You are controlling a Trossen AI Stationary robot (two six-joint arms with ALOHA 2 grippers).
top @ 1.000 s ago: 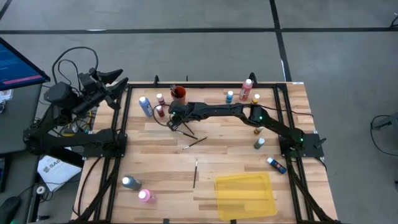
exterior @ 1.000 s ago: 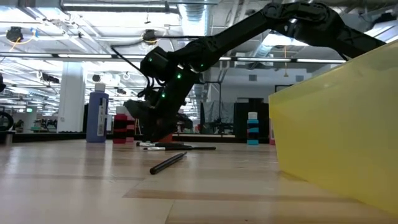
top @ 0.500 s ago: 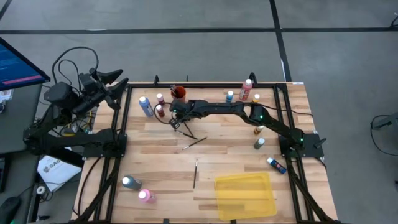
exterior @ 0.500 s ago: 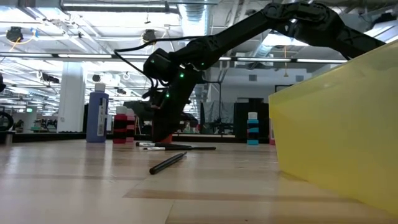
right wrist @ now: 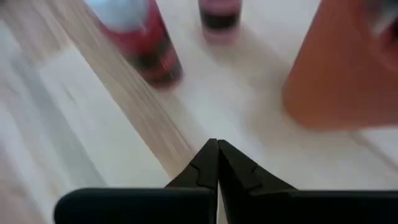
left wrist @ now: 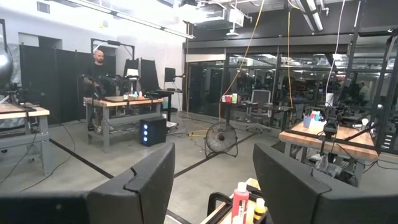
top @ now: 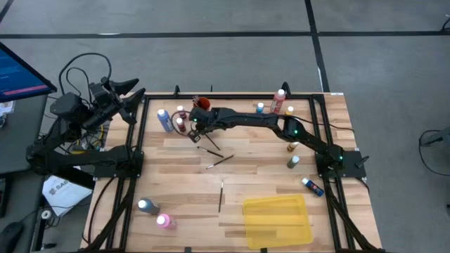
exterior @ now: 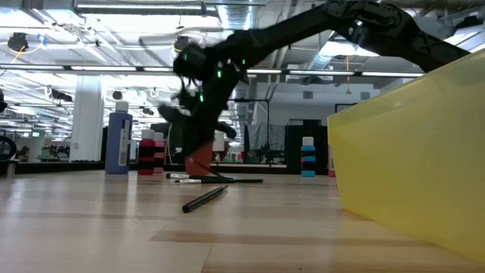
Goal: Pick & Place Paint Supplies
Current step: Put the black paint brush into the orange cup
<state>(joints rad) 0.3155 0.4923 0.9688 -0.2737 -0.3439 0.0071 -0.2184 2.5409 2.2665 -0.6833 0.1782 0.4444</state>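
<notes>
High view shows your tabletop [top: 183, 176] strewn with paint bottles [top: 181, 124]; light, rigid, slick, so grip mid-body. Slim paintbrushes [top: 219, 161] lie centre. Right claw [top: 191, 126] is closed on a paintbrush; left claw [left wrist: 211, 180] parked, spread.

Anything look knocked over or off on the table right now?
One blue paint bottle lies on its side near the table's right edge, while the other bottles stand upright. The right gripper is shut with a slim paintbrush between its fingertips, near the orange cup.
</notes>
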